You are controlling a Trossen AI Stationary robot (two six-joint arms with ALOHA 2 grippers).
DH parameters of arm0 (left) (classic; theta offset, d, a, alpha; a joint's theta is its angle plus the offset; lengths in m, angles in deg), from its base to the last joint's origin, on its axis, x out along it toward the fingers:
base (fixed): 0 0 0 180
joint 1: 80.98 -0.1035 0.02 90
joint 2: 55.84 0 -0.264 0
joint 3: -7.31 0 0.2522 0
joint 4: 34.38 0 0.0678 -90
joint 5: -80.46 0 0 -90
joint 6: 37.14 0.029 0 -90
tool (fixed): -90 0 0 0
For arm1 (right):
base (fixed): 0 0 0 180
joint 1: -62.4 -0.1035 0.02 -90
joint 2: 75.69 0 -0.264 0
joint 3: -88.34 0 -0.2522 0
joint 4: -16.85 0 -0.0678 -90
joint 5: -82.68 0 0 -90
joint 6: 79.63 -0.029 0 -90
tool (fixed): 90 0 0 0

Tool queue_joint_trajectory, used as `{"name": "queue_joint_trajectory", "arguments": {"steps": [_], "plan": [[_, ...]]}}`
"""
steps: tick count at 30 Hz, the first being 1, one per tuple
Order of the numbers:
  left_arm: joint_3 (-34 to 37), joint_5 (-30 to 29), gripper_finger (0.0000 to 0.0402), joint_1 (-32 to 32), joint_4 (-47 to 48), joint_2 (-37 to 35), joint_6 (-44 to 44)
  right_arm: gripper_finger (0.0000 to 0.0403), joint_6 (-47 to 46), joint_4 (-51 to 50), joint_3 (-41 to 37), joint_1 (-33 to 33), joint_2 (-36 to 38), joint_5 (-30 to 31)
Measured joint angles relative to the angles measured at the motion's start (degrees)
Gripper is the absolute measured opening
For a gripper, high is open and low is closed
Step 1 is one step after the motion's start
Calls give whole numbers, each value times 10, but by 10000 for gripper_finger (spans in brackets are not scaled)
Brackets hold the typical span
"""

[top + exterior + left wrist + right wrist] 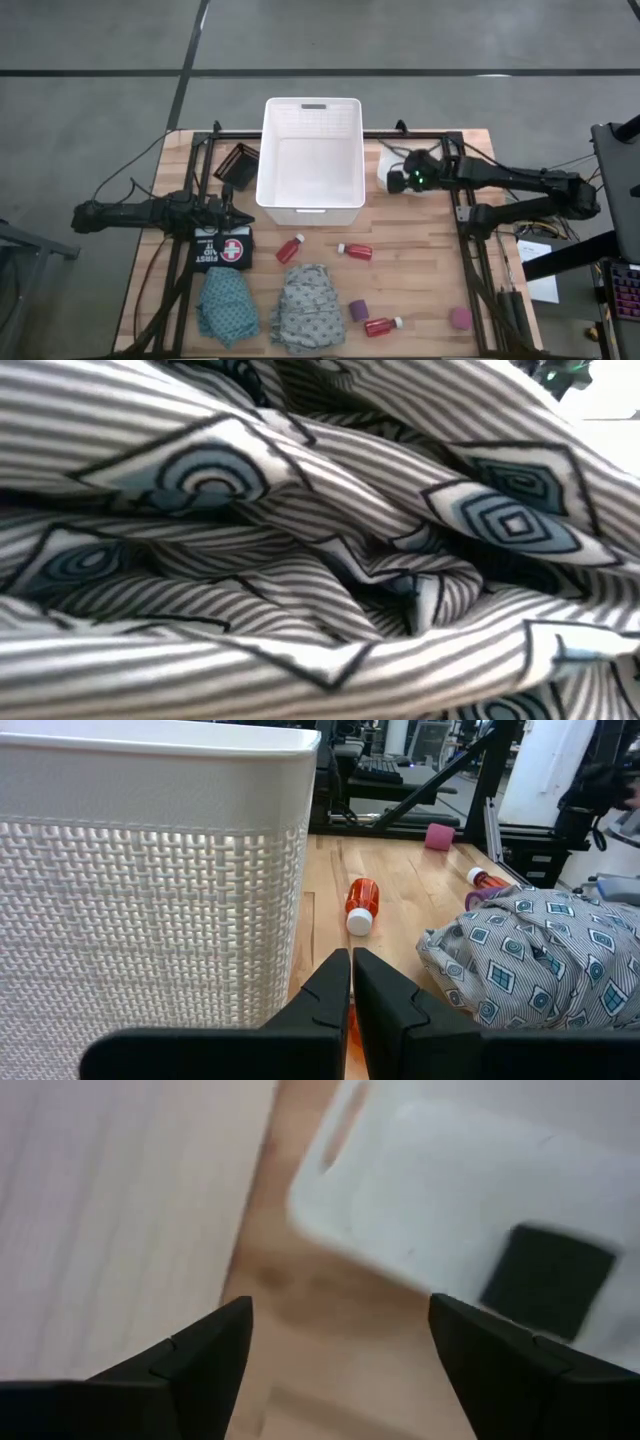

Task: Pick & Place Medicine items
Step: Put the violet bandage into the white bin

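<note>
Red bottle point(290, 249) lying diagonally, cap toward basket point(311, 203)

3 red bottles point(290, 248), 2 cloths point(308, 308), 2 rolls point(357, 311)

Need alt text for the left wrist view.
The shut left gripper points along a wooden table beside a white woven basket. Ahead lie a red bottle, a grey patterned cloth and a pink roll.
</note>
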Motion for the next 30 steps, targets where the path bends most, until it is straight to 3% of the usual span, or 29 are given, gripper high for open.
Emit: {"name": "queue_joint_trajectory", "arguments": {"steps": [4, 17, 24, 30], "plan": [[0, 0, 21, 0, 0, 0, 0, 313, -52, 0, 1, -93, -3, 2], [0, 0, 21, 0, 0, 0, 0, 323, -283, 7, 1, -385, -17, 136], [0, 0, 21, 0, 0, 0, 0, 323, -394, 17, 33, -464, -112, 149], [0, 0, 21, 0, 0, 0, 0, 326, -415, -15, 149, -495, -236, 148]]}}
